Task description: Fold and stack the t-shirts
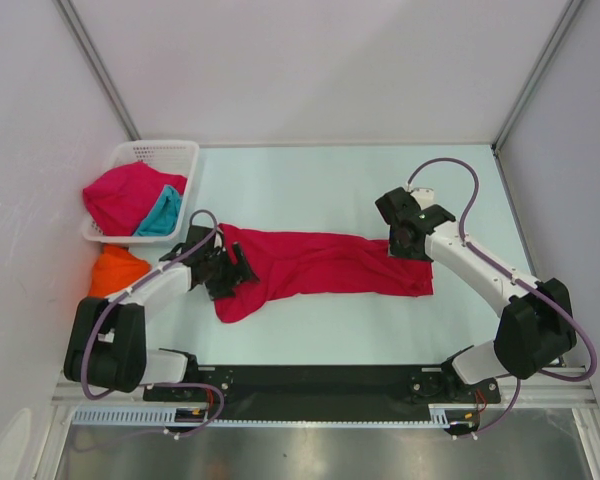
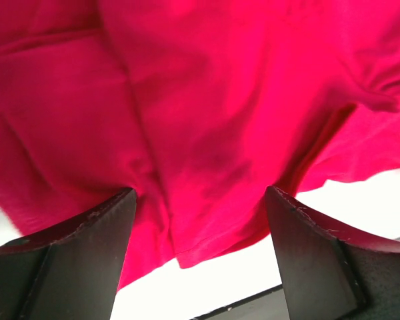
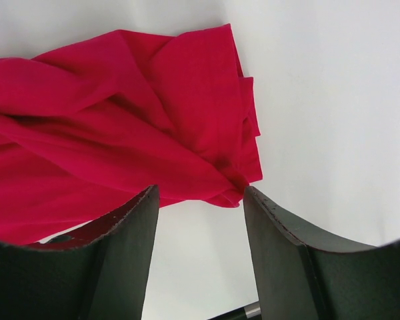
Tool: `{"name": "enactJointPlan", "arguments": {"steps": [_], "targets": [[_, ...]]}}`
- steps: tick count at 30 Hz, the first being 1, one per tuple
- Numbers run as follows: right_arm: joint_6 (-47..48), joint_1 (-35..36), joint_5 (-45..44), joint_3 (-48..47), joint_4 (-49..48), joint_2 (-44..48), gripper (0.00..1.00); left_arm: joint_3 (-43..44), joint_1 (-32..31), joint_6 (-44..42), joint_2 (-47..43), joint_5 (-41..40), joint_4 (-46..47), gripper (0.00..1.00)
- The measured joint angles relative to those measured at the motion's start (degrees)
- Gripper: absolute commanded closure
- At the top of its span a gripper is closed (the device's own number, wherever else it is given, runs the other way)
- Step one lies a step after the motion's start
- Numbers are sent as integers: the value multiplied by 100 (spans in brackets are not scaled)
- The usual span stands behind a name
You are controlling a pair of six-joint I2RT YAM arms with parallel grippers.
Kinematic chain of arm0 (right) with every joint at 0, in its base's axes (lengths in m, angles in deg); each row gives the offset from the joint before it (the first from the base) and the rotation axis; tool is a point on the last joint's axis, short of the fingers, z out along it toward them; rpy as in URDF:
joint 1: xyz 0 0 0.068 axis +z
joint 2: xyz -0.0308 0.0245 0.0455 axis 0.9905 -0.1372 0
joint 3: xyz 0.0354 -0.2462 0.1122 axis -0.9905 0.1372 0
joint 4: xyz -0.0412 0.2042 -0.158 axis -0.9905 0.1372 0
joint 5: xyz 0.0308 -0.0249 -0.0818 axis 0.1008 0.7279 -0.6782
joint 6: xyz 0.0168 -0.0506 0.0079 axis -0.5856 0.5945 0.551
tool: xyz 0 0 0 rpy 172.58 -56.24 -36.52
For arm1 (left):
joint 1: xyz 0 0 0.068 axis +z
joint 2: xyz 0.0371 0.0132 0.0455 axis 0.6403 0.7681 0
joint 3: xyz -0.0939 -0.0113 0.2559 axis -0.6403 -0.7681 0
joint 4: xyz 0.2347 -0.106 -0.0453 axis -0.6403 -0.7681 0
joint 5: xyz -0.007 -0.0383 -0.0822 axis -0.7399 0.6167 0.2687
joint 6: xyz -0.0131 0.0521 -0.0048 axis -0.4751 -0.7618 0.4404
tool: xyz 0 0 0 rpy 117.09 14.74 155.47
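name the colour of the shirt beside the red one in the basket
Teal t-shirt; shows best in top external view.

The teal t-shirt (image 1: 161, 216) is largely hidden by a crimson t-shirt (image 1: 125, 195) in the basket (image 1: 170, 152); the left arm (image 1: 152, 288) covers part of the orange t-shirt (image 1: 113, 268).

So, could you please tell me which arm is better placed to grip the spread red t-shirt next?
Probably left: the left fingers straddle a thick fold of the red t-shirt, whereas the right fingers frame only its corner.

A white lattice basket (image 1: 165, 152) sits at the far-left corner of the pale table (image 1: 320, 185); white walls (image 1: 310, 60) surround it.
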Motion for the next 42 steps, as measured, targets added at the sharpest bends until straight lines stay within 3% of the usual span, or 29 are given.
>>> {"name": "enactJointPlan", "arguments": {"steps": [17,34,42], "targets": [[-4,2,0,9,9,0,41,-44,0,190,-562,-31,120,16],[-4,31,-4,9,13,0,42,-151,0,192,-26,-4,525,17],[-7,31,-9,9,20,-2,42,-140,0,192,-337,-22,391,18]]}}
